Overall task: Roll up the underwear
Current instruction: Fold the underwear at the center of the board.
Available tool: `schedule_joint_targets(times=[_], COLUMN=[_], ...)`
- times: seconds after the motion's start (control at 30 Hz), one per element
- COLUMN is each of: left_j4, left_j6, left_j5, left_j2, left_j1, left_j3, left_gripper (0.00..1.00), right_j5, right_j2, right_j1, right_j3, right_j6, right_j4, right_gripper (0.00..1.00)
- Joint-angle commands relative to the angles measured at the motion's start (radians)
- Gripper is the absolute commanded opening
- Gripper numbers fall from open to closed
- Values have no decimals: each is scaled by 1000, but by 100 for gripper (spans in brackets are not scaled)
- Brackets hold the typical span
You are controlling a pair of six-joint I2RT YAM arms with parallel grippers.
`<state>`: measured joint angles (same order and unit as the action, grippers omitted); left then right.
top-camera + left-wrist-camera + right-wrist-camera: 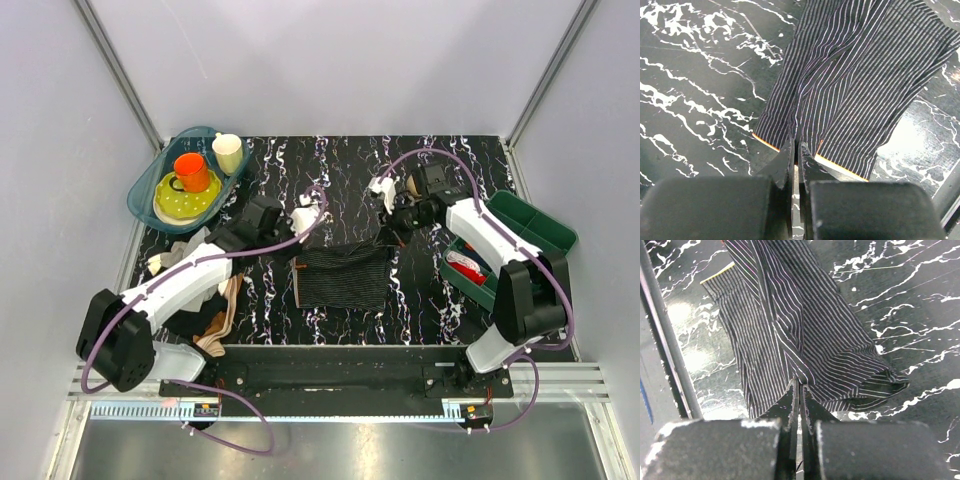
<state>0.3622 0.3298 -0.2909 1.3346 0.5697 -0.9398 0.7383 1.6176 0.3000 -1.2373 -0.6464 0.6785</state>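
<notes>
- Left gripper [794, 150] has its fingers pressed together at the pale-edged hem of the underwear [345, 276], apparently nipping the fabric where the creases converge.
- Right gripper [799, 387] is likewise closed, on a raised fold at the opposite end.
- From above, the underwear lies flat at the centre of the surface [330, 160] with its long axis running left to right. It sits between the two grippers, each at its own far corner, neither clearly nearer.
- My judgement is that a roll would run along that axis, from one end to the other.
- Bare marbled surface shows beyond the cloth's far edge.
- A clothes pile [215, 330] lies near left, a teal tray [140, 185] far left, and a green bin [550, 225] to the right, all apart from the garment.
</notes>
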Motion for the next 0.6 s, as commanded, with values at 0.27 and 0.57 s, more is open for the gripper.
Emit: schedule_joint_targets(times=[0.27, 0.57], left_j4=[-29, 49], left_j6=[38, 52], left_j5=[111, 110], left_j2=[17, 52], left_j1=[116, 148], left_j3=[36, 41], left_gripper=[0, 0], right_j5=[70, 13], right_j2=[-50, -41], right_j1=[7, 21], right_j3=[102, 159], right_j6=[-163, -317], right_j4=[70, 167], right_gripper=[0, 0])
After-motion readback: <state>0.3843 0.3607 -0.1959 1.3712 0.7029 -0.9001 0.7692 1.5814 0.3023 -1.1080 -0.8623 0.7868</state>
